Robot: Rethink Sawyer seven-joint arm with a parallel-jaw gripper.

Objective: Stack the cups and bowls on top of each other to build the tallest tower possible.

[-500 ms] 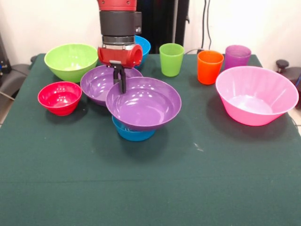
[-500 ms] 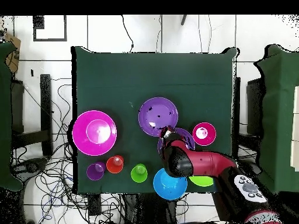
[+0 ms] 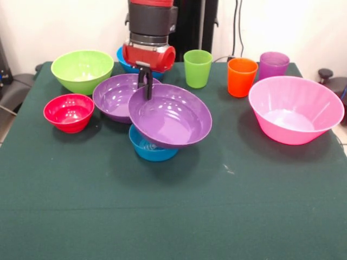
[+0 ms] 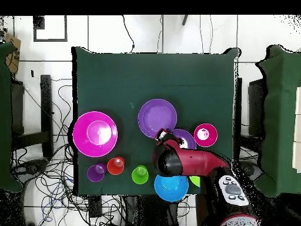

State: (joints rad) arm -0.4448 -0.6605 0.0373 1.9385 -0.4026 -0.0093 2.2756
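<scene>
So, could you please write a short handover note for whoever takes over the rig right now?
End effector: shut on the far rim of a purple bowl, which is tilted over a blue bowl.
On the table: second purple bowl, lime bowl, red bowl, pink bowl, another blue bowl behind the arm; green cup, orange cup, purple cup stand singly.
Done: nothing settled yet.
Left: seat the held bowl, then stack everything else.

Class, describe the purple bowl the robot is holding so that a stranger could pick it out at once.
Start at the red arm's gripper near the table's middle. It pinches the rim of a purple bowl, which hangs tilted above a blue bowl. The other purple bowl, beside it, rests flat on the table.
</scene>
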